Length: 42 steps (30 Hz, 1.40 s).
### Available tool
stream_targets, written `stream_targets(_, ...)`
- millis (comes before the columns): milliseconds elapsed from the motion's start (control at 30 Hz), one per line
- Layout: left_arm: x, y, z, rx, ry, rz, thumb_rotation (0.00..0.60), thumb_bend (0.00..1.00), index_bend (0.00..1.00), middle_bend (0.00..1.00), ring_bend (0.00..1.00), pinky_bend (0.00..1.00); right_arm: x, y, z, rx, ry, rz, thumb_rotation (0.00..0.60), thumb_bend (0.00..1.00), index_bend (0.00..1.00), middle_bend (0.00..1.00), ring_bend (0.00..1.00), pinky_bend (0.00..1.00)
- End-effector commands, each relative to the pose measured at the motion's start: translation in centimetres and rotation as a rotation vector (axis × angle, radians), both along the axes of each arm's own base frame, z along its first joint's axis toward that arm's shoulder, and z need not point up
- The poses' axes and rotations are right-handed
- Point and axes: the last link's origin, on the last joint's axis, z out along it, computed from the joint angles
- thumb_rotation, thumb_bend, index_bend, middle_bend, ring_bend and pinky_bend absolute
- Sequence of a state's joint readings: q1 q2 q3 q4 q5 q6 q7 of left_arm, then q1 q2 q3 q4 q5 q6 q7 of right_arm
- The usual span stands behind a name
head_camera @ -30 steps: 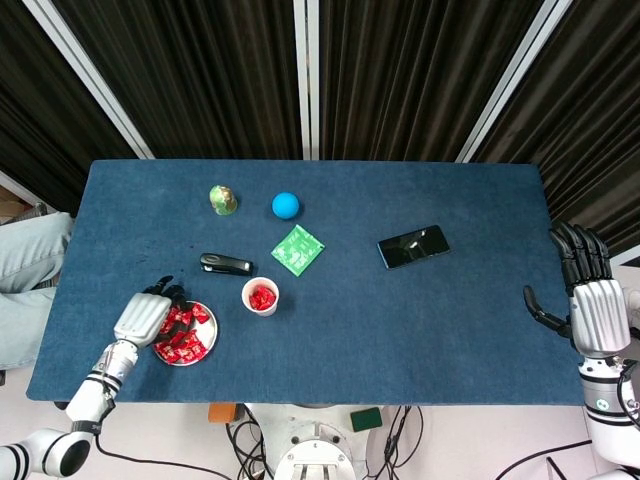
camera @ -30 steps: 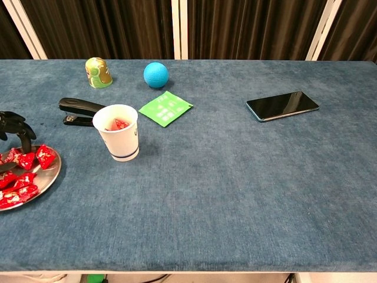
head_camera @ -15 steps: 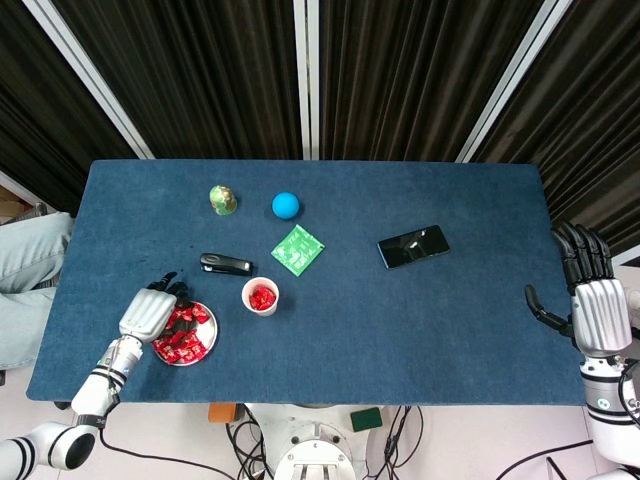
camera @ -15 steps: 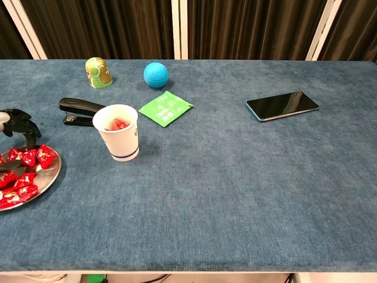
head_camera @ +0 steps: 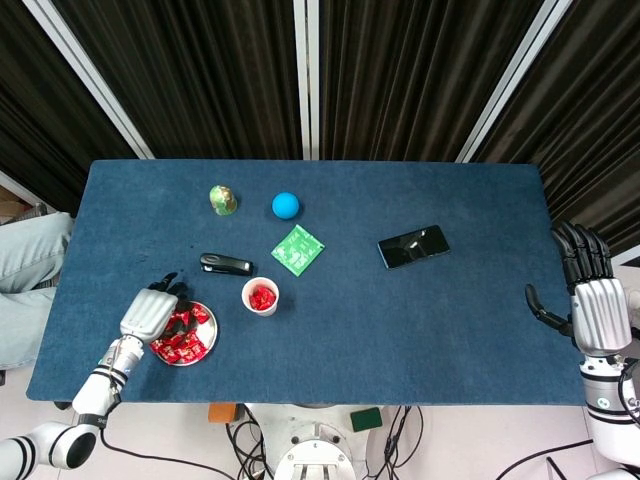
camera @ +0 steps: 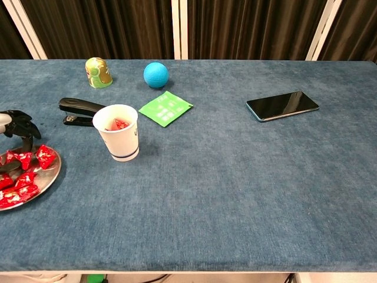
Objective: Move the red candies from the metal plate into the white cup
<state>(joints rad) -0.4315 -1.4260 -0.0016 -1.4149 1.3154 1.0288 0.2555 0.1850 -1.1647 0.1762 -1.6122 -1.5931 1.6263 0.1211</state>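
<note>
Risk: left hand (head_camera: 148, 313) is reaching into the round metal plate (camera: 50, 176), dark fingers (camera: 22, 125) curling down among the red wrapped candies (head_camera: 185, 336); can't tell if it's pinching one. Wrappers could slip or scatter. White paper cup (camera: 118, 132) is sitting just beyond, some candies already inside. Right hand (head_camera: 594, 305) is idling spread off the right table edge.

The left hand (head_camera: 150, 313) reaches forward from the table's near left corner, palm down, its dark fingers (camera: 19, 122) curled downward. The right hand (head_camera: 592, 300) sits upright off the table's right edge, fingers straight and together, thumb spread aside, holding nothing.
</note>
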Motion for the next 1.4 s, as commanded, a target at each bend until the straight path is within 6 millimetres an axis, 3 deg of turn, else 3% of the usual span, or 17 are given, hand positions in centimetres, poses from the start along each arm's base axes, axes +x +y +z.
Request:
stream_targets(33,0.1,0.0,0.1,0.004,-0.009,-0.003,0.600,0.35,0.56,0.23,0.07,0.27,0.0,0.0,0.0,0.000,0.000,0.000,0.600,0.38,0.00,0.00,0.00,0.00)
stream_targets(267,0.9,0.0,1.1,0.042,-0.071,-0.025,0.600,0.35,0.57,0.23,0.07,0.27,0.0,0.0,-0.1,0.002,0.002,-0.001,0.600,0.38,0.00,0.00,0.00,0.00)
stream_targets(500,2.7,0.0,4.0,0.127,-0.135,-0.088,0.600,0.35,0.57,0.23,0.07,0.27,0.0,0.0,-0.2,0.006,0.001,0.001,0.600,0.38,0.00,0.00,0.00,0.00)
stream_targets(733,6.5,0.8,5.4,0.114,-0.236,-0.160,0.600,0.35,0.57,0.24,0.07,0.27,0.0,-0.1,-0.2,0.003,0.000,0.003,0.600,0.38,0.00,0.00,0.00,0.00)
stream_targets(1033,11.4,3.7,2.7,0.042,-0.346,-0.236,0.600,0.35,0.57,0.25,0.07,0.27,-0.2,-0.1,-0.1,0.000,-0.001,-0.005,0.600,0.38,0.00,0.00,0.00,0.00)
stream_targets(1400,13.3,4.5,-0.6,-0.017,-0.333,-0.252,0.600,0.35,0.57,0.25,0.07,0.27,-0.6,-0.2,0.0,0.003,-0.007,-0.013,0.600,0.38,0.00,0.00,0.00,0.00)
